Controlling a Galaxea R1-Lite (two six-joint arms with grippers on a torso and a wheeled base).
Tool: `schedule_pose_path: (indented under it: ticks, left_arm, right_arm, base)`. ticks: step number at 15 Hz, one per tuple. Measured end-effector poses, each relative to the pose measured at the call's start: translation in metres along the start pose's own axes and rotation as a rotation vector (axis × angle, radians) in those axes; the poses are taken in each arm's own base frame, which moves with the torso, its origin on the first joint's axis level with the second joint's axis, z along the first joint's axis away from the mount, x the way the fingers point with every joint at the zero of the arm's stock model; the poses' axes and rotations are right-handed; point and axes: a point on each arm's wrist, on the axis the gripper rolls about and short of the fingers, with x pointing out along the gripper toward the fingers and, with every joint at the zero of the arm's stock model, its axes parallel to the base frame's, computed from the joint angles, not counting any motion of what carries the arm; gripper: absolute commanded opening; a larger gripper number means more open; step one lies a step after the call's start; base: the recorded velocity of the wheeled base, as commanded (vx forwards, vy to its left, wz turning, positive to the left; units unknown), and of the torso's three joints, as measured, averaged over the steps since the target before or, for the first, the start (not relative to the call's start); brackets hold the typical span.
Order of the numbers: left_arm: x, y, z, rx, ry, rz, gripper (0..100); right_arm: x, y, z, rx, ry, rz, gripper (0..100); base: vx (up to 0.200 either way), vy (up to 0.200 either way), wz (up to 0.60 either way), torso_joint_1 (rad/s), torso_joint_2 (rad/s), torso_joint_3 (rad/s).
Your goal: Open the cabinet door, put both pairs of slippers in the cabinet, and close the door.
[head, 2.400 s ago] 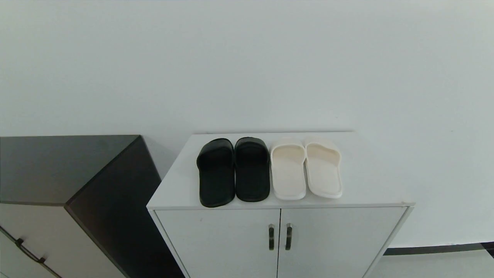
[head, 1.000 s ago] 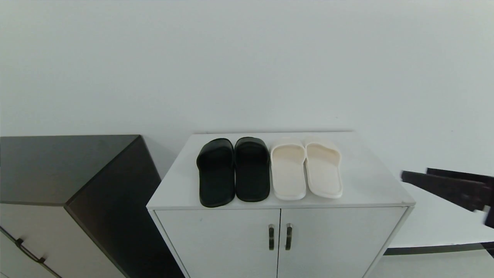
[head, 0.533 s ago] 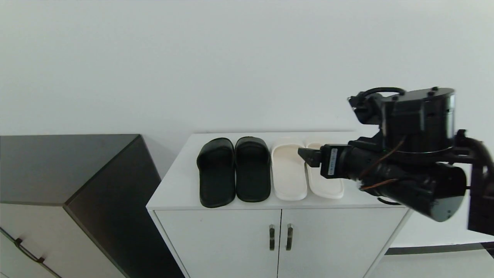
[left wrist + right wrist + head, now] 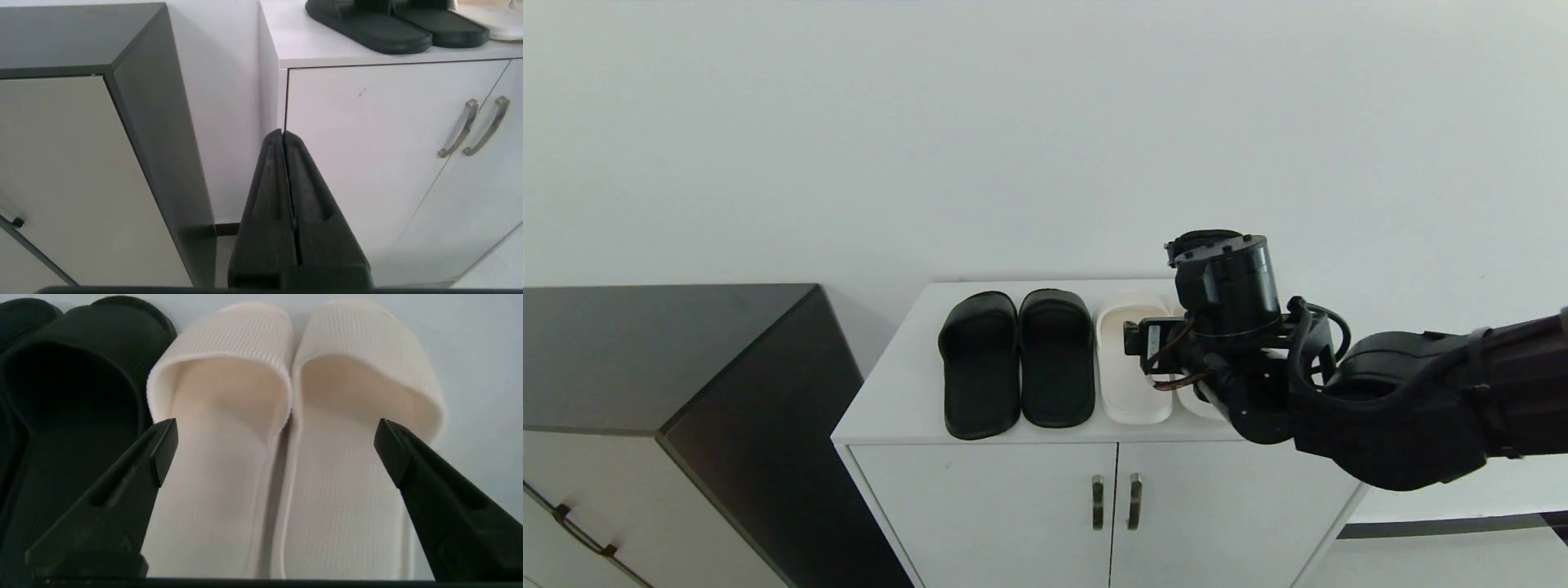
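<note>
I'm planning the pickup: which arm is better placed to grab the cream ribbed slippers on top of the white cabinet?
Right. The open right gripper straddles the cream ribbed slippers on top of the white cabinet. The shut left gripper sits low, facing the closed cabinet door.

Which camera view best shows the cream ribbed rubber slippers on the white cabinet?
The right wrist view: the cream ribbed rubber slippers lie close, between the fingers of the open right gripper. In the head view the right arm covers much of the pair. The left wrist view catches just an edge.
</note>
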Motion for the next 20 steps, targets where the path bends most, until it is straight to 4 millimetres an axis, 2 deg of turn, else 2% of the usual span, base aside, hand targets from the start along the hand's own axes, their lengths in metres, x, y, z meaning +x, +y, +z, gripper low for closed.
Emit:
schedule_pose_path:
  ticks: [6,12,13,16,20]
  left_arm:
    - [0.0,0.0,0.0,-0.007,0.001,0.0,0]
    - [0.0,0.0,0.0,-0.014,0.001,0.0,0]
    - [0.0,0.0,0.0,-0.014,0.001,0.0,0]
    - [0.0,0.0,0.0,-0.014,0.002,0.0,0]
    - [-0.001,0.0,0.0,-0.013,-0.01,0.001,0]
  right_arm:
    - [0.049,0.007,-0.008,0.015,0.005,-0.055,100]
    - [0.092,-0.003,-0.006,0.028,-0.026,-0.101,100]
    - [0.097,-0.005,-0.005,0.024,-0.03,-0.103,0]
    - [0.104,-0.006,-0.006,0.018,-0.032,-0.113,0]
    - [0.1,-0.009,-0.003,0.016,-0.034,-0.118,0]
  base:
    - [0.0,0.0,0.0,0.0,0.0,0.0]
    - [0.0,0.0,0.0,0.0,0.0,0.0]
    - [0.0,0.0,0.0,0.0,0.0,0.0]
    - [0.0,0.0,0.0,0.0,0.0,0.0]
    - [0.0,0.0,0.0,0.0,0.0,0.0]
